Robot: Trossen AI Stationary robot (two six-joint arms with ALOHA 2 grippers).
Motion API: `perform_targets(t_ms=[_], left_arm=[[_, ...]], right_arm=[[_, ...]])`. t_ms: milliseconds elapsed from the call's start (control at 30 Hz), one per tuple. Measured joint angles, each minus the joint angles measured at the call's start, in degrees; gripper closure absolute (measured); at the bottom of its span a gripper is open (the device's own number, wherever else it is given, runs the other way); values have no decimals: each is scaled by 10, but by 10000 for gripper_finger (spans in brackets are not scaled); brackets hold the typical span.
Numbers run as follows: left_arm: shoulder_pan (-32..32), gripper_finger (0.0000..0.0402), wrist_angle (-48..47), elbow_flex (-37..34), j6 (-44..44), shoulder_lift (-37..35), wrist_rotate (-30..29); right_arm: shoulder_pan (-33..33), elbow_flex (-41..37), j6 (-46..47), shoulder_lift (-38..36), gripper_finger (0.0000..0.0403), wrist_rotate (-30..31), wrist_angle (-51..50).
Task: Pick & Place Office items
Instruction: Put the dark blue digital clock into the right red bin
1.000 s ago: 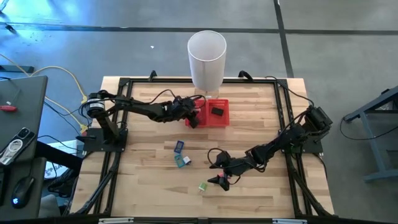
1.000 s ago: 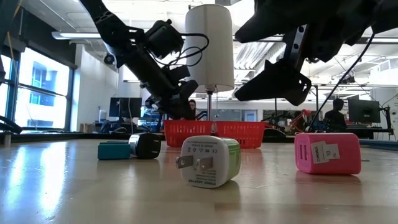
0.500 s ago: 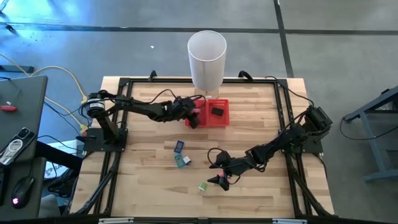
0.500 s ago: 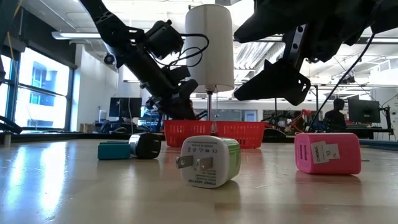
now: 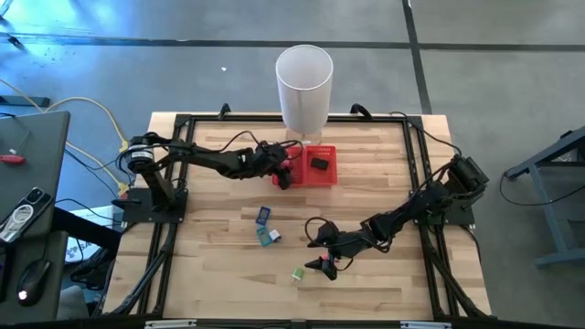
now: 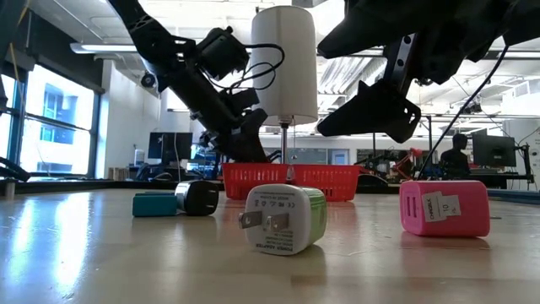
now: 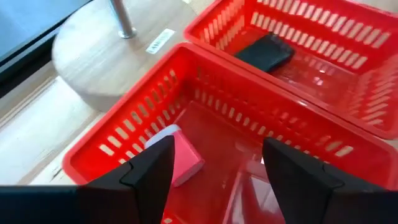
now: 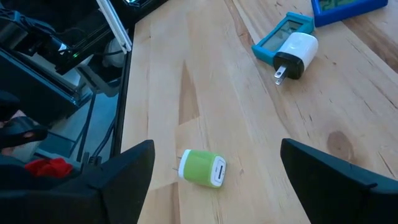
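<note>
The left tool [image 7: 214,177] hung over the near compartment of the red tray [image 7: 130,134], fingers parted and holding nothing. A pink item [image 7: 177,155] lay on the compartment floor just ahead of its fingers; a dark item [image 7: 266,52] lay in the far compartment. The right tool [image 8: 214,180] hovered above the worktop [image 8: 249,112] (fingers spread wide, empty), with the green-white item [image 8: 202,168] lying between them below, and a teal-white item [image 8: 292,53] farther ahead.

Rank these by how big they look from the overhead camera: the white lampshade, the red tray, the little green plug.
1. White cylinder lampshade, though it stands tall, nearer the camera, so it may look oversized.
2. Red mesh tray.
3. Green-white plug, by far the smallest.
</note>
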Motion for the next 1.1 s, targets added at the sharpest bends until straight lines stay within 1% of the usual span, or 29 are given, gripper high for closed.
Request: perform_targets(t_ms=[133, 233, 333, 500, 633, 800, 900, 1000, 1100], left_arm=[[-1, 165, 1, 7, 18, -23, 28], [-7, 165, -12, 7, 38, -47, 31], [-16, 165, -30, 7, 28, -78, 31], [-46, 165, -108, 7, 27, -134, 32], [-79, 165, -160, 7, 19, -174, 19], [-120, 160, -181, 7, 19, -205, -4], [-138, 139, -191, 7, 18, -212, -11], [-150, 102, -193, 7, 17, -212, -21], [-161, 64, -197, 7, 12, -212, -51]], right_arm=[[0, 0, 0, 0, 66, 0, 0], [1, 0, 0, 0, 66, 0, 0], [3, 0, 0, 0, 66, 0, 0], [5, 0, -1, 0, 66, 0, -1], [8, 0, -15, 0, 66, 2, -1], [8, 0, -18, 0, 66, 13, -1], [8, 0, -18, 0, 66, 13, -1], [8, 0, -17, 0, 66, 13, -1], [8, 0, -16, 0, 66, 13, -1]])
